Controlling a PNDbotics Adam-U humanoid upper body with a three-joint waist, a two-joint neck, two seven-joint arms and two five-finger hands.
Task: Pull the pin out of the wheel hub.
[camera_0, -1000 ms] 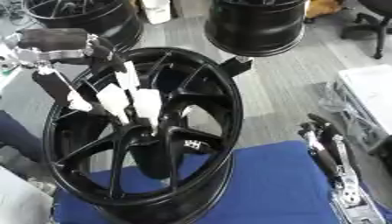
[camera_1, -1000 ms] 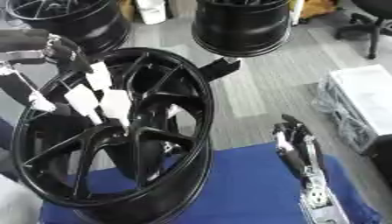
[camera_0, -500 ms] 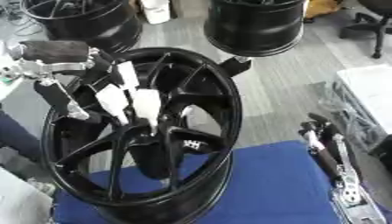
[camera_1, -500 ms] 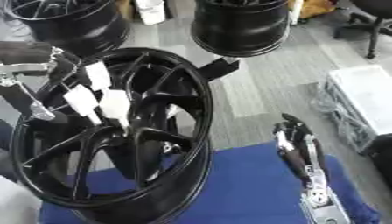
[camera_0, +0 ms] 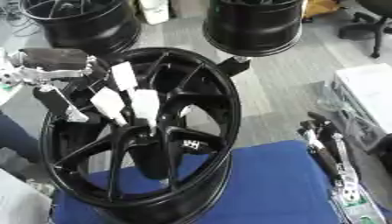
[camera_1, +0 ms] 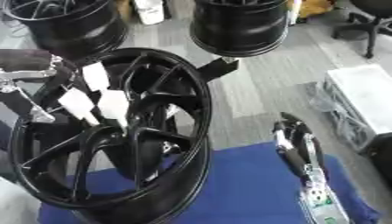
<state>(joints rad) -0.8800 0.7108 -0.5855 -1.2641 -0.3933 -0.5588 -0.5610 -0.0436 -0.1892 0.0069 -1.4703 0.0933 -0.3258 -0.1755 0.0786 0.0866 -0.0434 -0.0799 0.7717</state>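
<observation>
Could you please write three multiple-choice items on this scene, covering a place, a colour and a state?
1. Where does the left hand reach?
A. among the spokes of the near wheel hub
B. onto the office chair
C. onto the white crate

2. What colour is the cloth under the hub?
A. red
B. blue
C. green

3. How is the right hand?
A. curled round a spoke
B. open, idle at lower right
C. pressing the rim

Key: 1 A, its dark fingers reach in at the spokes; 2 B, blue shows beneath the rim; 3 B, its fingers are relaxed, apart from the hub.
</observation>
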